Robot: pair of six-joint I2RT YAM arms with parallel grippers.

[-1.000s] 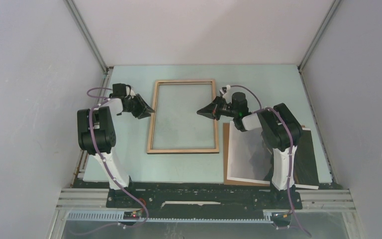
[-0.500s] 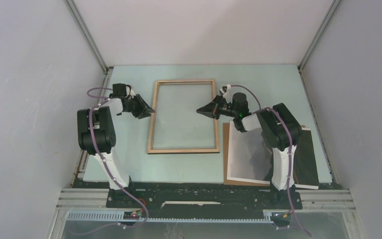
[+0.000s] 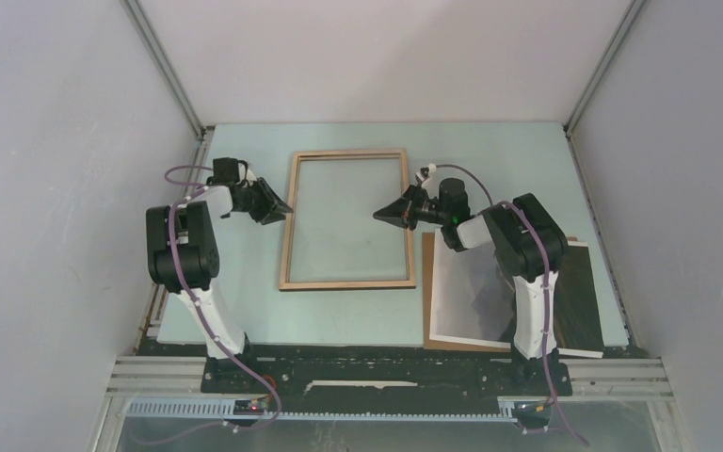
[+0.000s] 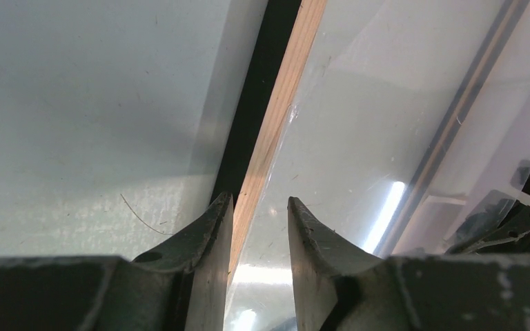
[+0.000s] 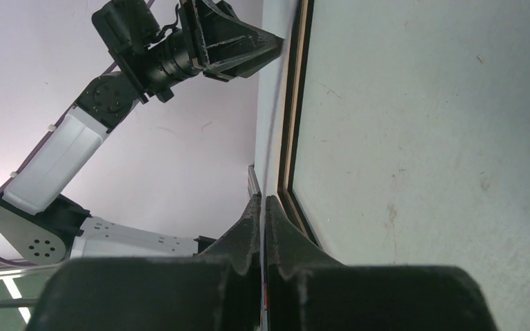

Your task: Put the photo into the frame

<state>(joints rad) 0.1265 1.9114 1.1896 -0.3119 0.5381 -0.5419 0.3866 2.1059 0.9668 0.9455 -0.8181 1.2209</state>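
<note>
The frame [image 3: 348, 153] lies flat mid-table, light wood rim up, with a clear pane. My left gripper [image 3: 285, 208] is at its left rim. In the left wrist view the open gripper [image 4: 257, 203] straddles the wood rim [image 4: 286, 89], with a gap to the inner finger. My right gripper [image 3: 377, 216] is shut on a thin clear sheet, low over the frame near the right rim. The right wrist view has its tips [image 5: 263, 200] pointing across to the far rim [image 5: 291, 124]. The photo [image 3: 471, 292], white-bordered and grey to dark, lies at the front right under the right arm.
A brown backing board [image 3: 427, 282] shows under the photo's left edge. Grey walls close in the table on the left, back and right. Both arm bases stand at the near edge.
The right wrist has dipped a little. The left arm and the frame have not moved.
</note>
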